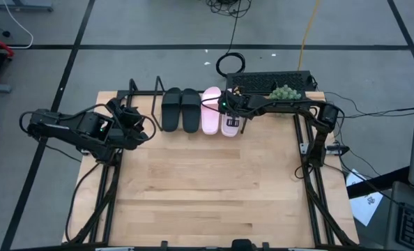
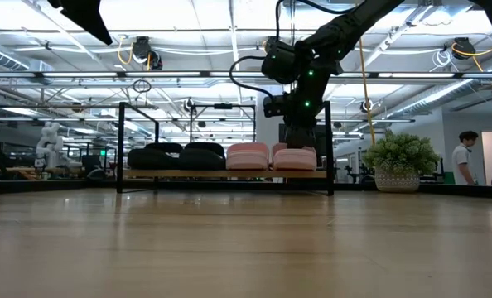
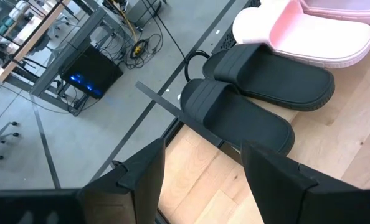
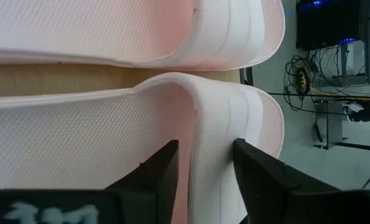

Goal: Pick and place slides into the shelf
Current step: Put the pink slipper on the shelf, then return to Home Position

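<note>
No legible text anywhere. Right gripper (image 4: 203,186) has a white marking on its body in the right wrist view, too blurred to read. Slides (image 1: 200,110) and shelf (image 2: 229,174) show no labels.

Four open-toe slide sandals are sitting side by side on the low light-wood shelf with a thin black wire frame (image 1: 146,106) at the table's far edge: the matte black pair (image 1: 181,109) lying on the left, the pale pink pair (image 1: 219,115) touching them on the right.
</note>
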Available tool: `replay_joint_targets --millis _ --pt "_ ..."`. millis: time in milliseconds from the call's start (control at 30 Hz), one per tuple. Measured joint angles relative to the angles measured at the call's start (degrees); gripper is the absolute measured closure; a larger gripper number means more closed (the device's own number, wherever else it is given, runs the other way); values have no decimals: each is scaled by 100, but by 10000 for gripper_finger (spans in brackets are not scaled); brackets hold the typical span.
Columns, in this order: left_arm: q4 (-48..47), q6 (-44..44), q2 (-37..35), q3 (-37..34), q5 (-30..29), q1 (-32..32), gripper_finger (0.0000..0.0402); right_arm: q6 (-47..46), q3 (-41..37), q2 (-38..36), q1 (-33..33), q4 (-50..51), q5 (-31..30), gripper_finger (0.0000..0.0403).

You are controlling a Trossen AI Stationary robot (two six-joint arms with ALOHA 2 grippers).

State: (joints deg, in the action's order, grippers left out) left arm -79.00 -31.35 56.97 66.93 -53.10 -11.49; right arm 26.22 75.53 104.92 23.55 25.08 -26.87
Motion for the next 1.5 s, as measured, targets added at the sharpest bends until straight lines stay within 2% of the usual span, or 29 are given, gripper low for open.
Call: replay_joint_targets --millis 467,667,1000,1167,1367,1500 --pt "-2 -33 0 0 0 0 188 0 0 0 -10 2 -33 222" --pt "-1 -42 0 1 0 0 188 23 0 0 -69 2 -307 209" --pt "-2 -42 0 0 2 0 188 50 0 0 -258 0 -350 192" --pt "-4 -42 0 -2 2 0 188 204 0 0 -410 0 -751 192" --pt "-4 -42 0 1 7 0 188 203 0 0 -497 0 -844 192" --pt "-39 -42 0 -2 9 0 188 282 0 -49 -630 -12 -1238 192"
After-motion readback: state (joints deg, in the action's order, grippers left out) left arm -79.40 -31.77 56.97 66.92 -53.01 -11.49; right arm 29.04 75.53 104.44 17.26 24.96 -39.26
